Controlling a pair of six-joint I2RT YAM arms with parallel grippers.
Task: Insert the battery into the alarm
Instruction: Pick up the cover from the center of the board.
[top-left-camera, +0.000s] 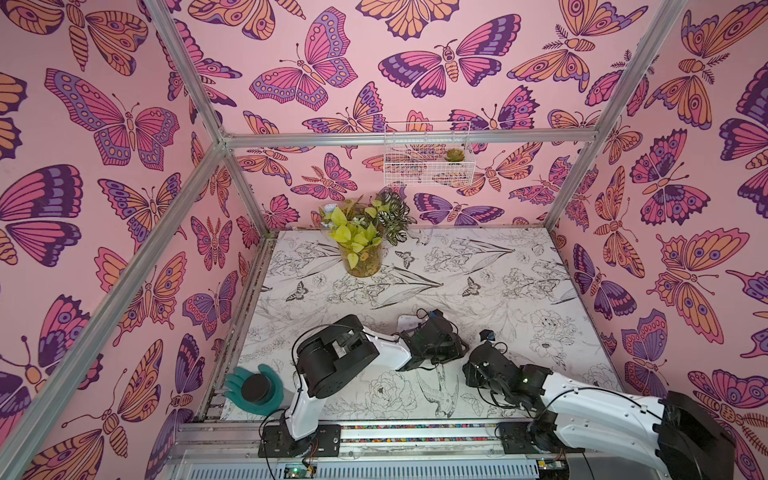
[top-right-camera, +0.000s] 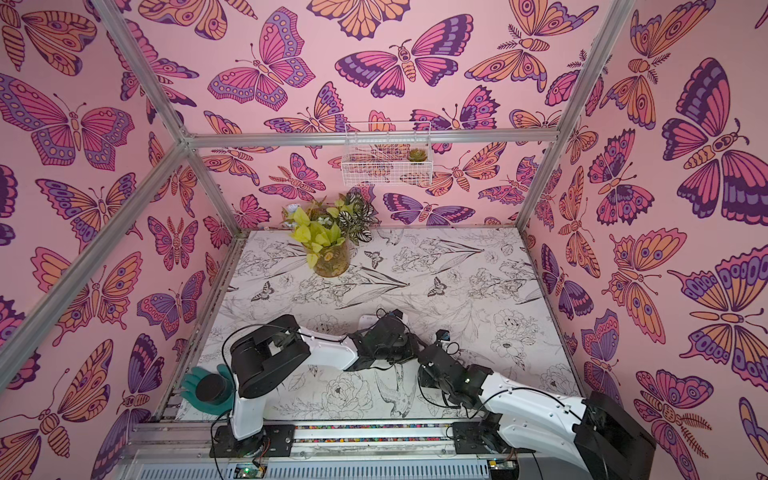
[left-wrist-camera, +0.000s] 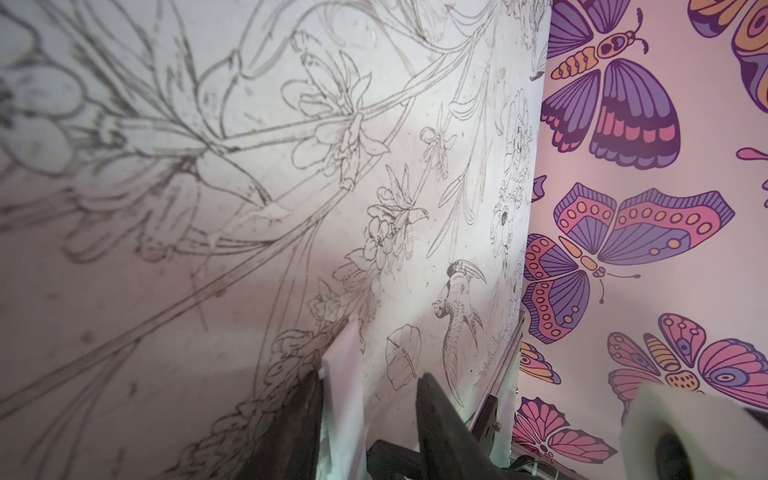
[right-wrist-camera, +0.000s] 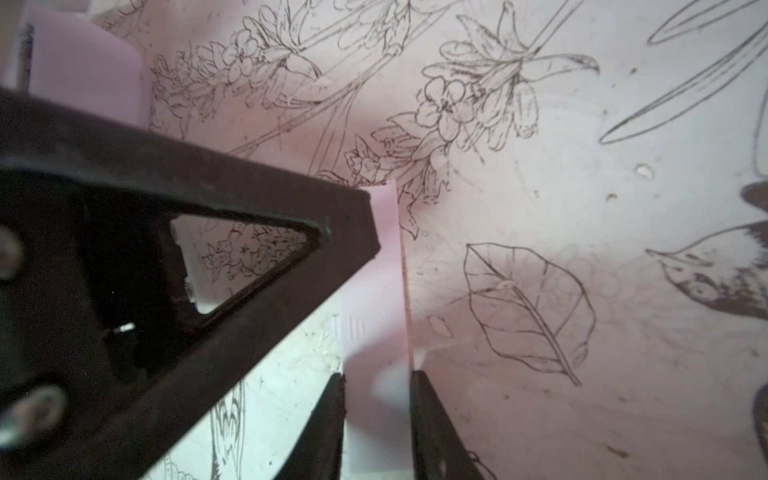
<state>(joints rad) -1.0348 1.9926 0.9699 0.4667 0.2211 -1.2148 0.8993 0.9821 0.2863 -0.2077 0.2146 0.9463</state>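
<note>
well this side of the plant pot (top-left-camera: 360, 262), our right gripper (right-wrist-camera: 377, 376) clamps the alarm (right-wrist-camera: 374, 291); the left gripper (left-wrist-camera: 368, 378) gapes, 1 finger (left-wrist-camera: 299, 415) against it; we cannot read its markings (right-wrist-camera: 356, 328).

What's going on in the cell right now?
The right pincer is clamped on a flat white piece, apparently the alarm. The left pincer is close beside it, jaws apart, with a white slab against one finger and a gap to the other. No battery is visible, so insertion can't be confirmed.
</note>
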